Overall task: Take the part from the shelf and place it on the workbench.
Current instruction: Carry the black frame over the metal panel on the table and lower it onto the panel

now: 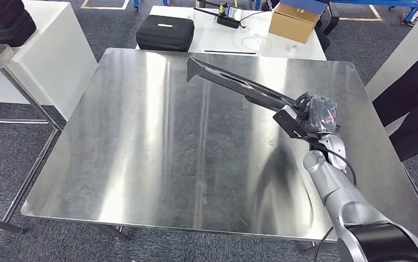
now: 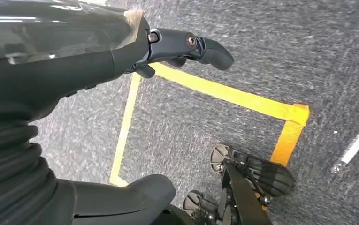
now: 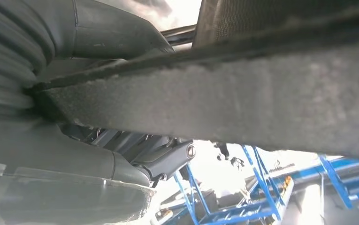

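Your right hand [image 1: 317, 115] grips the part [image 1: 239, 86] above the workbench [image 1: 141, 164] (probably not touching); set-down remains. Left hand [image 2: 121, 51] hangs empty, fingers apart.

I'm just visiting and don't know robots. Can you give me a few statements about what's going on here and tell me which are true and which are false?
1. The right hand holds a long black part above the steel workbench. True.
2. The left hand holds a second part. False: it holds nothing and hangs over grey carpet with yellow floor tape.
3. A cardboard box sits on the white table beyond the workbench. True.
4. The black case lies open on the workbench. False: it is closed, on the white table.
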